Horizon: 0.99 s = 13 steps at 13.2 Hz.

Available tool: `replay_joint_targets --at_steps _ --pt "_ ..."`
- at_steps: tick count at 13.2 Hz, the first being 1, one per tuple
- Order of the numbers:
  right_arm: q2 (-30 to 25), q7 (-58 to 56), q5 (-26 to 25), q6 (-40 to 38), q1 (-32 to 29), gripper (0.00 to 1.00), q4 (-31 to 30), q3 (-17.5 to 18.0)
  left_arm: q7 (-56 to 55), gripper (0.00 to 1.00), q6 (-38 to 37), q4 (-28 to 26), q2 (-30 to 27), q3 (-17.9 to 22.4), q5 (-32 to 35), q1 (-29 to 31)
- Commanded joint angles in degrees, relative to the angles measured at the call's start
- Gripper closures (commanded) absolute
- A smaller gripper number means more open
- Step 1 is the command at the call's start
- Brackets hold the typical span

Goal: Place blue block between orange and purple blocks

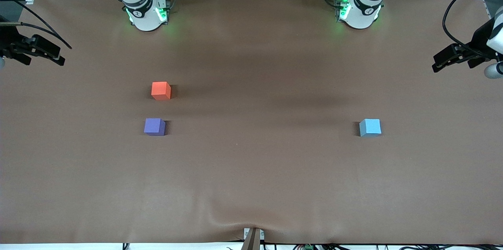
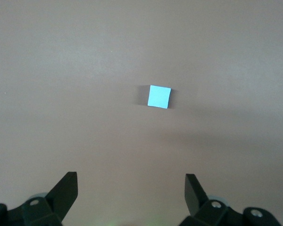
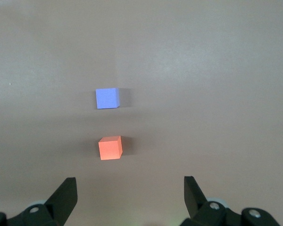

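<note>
The light blue block (image 1: pixel 370 127) sits on the brown table toward the left arm's end; it also shows in the left wrist view (image 2: pixel 159 96). The orange block (image 1: pixel 161 90) and the purple block (image 1: pixel 154 127) sit toward the right arm's end, the purple one nearer the front camera, with a gap of about one block between them. Both show in the right wrist view, orange (image 3: pixel 110 148) and purple (image 3: pixel 107 98). My left gripper (image 1: pixel 437 64) (image 2: pixel 131 181) is open and empty, up over its end of the table. My right gripper (image 1: pixel 59 55) (image 3: pixel 129 183) is open and empty over its end.
The brown cloth (image 1: pixel 251 171) covers the whole table and has a small wrinkle near the front edge. A camera mount (image 1: pixel 252 238) stands at the front edge. The arm bases (image 1: pixel 145 12) (image 1: pixel 359 10) stand along the back edge.
</note>
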Motion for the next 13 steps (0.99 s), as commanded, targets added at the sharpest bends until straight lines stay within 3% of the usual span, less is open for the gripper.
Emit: replay_joint_targets --at_steps 1,7,10,13 --pt "-0.9 0.5 0.4 -0.4 0.8 0.0 -0.3 -0.6 2.4 0.0 -1.0 -0.7 -0.5 -0.6 -1.2 0.4" --pt "-0.9 0.9 0.4 -0.5 1.7 0.0 -0.2 -0.6 4.0 0.0 0.7 -2.3 0.3 -0.5 -1.0 0.6" --pt "-0.8 1.0 0.4 -0.5 1.4 0.0 -0.3 -0.6 4.0 0.0 7.2 -8.0 0.4 -0.5 -0.9 0.7" --pt "-0.7 1.0 0.4 -2.1 1.8 0.0 -0.3 -0.5 4.0 0.0 21.6 -18.9 2.1 -0.5 -0.8 0.2"
